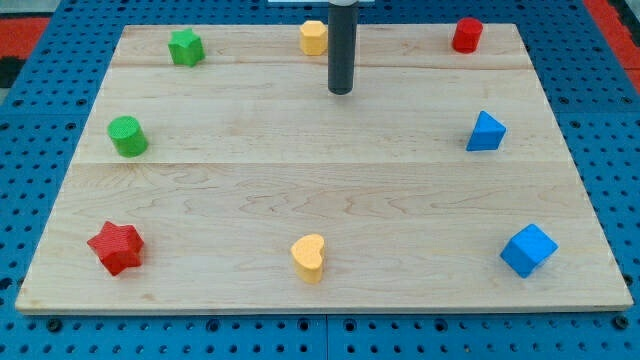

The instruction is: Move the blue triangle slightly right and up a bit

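**Blocks ringed round a pale wooden table, rod near the far edge**

Nearest the camera, by the table's bottom edge, lie three blocks: a red star (116, 247) toward the bottom left corner, a yellow heart (309, 257) at mid-edge, and a blue cube (527, 249) toward the bottom right corner. All the blocks look like smooth, matte solids. The table (320, 200) is light wood made of joined planks with visible grain, resting on a blue perforated base (20, 180). No writing or labels can be read.

The blue triangle (485, 132) sits near the right edge, about halfway up. A green cylinder (127, 136) lies near the left edge. Along the top edge are a green star (185, 47), a yellow hexagonal block (314, 37), and a red cylinder (466, 35).

My tip (341, 92), the end of a straight dark rod with no jaws to spread or close, stands just beside the yellow block, below and right of it. The blue triangle is well apart from it, toward the right edge.
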### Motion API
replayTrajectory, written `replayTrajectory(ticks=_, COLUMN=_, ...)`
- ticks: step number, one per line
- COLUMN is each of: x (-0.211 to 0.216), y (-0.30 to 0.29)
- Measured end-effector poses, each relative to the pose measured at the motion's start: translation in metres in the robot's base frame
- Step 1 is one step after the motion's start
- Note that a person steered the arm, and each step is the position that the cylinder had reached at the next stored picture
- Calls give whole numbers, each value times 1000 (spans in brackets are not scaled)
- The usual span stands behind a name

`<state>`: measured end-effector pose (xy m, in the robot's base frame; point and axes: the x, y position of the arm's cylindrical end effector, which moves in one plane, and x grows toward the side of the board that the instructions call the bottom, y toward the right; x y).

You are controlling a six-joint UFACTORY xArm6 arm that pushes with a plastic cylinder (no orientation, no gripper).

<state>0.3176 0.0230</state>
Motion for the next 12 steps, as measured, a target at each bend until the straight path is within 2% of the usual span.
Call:
replayTrajectory(ticks=6, x=10, y=18)
replayTrajectory(ticks=7, x=21, y=52)
replayTrajectory(ticks=9, x=27, y=68)
replayTrajectory(ticks=11, x=76, y=90)
replayTrajectory(ticks=12, x=83, y=106)
